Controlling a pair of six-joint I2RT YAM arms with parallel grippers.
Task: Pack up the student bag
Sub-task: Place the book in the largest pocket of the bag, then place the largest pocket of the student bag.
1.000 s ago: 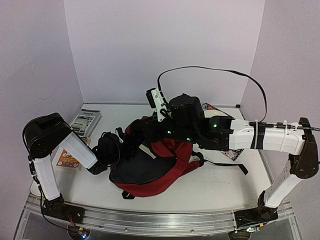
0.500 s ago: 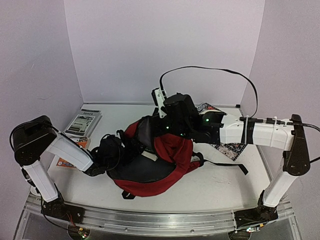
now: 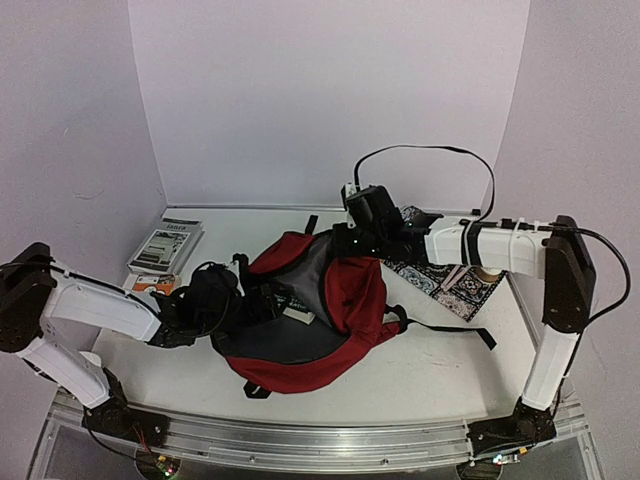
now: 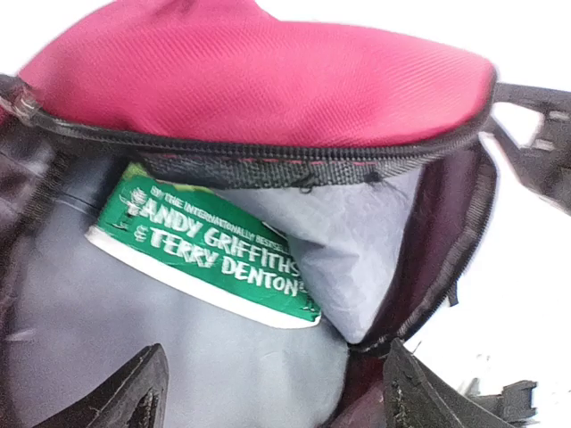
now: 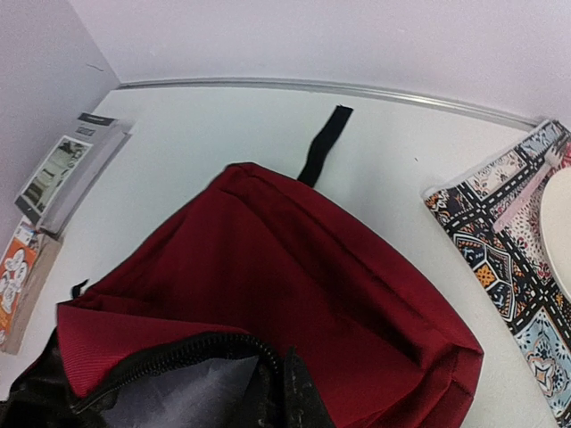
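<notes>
Right arm is now drawn back toward the far right, raising the upper flap of the student bag (image 3: 340,290); left arm is retreating leftward.

Top view: student bag is lying mid-counter (image 3: 430,370). Right fingers (image 3: 347,240) are pinching closed on its raised rim; left fingers (image 3: 235,292) are sitting at its mouth.

Left wrist: left fingers (image 4: 134,397) are standing wide apart, gripping nothing, facing a green-labelled book (image 4: 210,254) lying on the grey lining inside.

Right wrist: red fabric is filling the foreground, with a patterned mat (image 5: 508,241) lying to its right.

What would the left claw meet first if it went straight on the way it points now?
Most likely the green-and-white book cover inside the dark red fabric backpack: the open left claw aims into its unzipped mouth. Depth is unclear, so the grey lining beside the book could come first.
</notes>
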